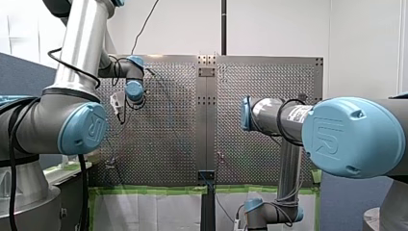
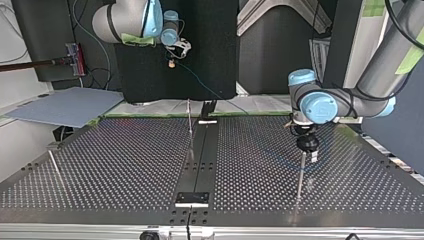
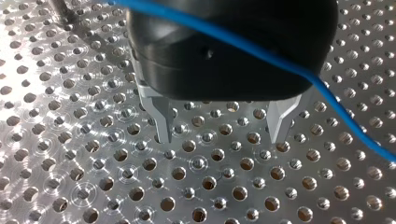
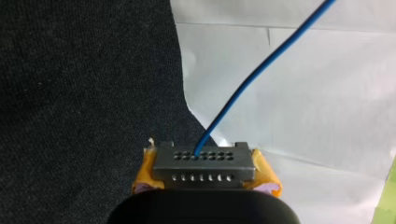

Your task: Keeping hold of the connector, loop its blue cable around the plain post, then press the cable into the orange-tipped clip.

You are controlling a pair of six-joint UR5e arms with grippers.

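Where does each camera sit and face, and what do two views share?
Front view: behind my left arm and right arm, facing the perforated table.
Top view: across the table, facing both arms.
Left wrist view: on my left arm, looking at the table; open jaws show.
Right wrist view: on my right arm; jaws shut on the connector.
Shared: both wrist views show the blue cable.

Silver tubes, blue joint caps, black cables — left gripper black, metal-fingered
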